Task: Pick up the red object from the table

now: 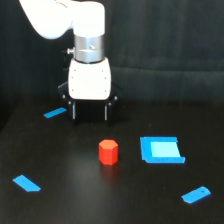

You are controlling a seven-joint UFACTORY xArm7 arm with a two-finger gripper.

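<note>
Red object [108,151] upright, axis vertical

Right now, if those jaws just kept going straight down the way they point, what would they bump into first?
Most likely the bare black table. The gripper points straight down and looks to hang behind the red hexagonal block, so it would probably miss that. Depth is hard to judge from this single view.
</note>
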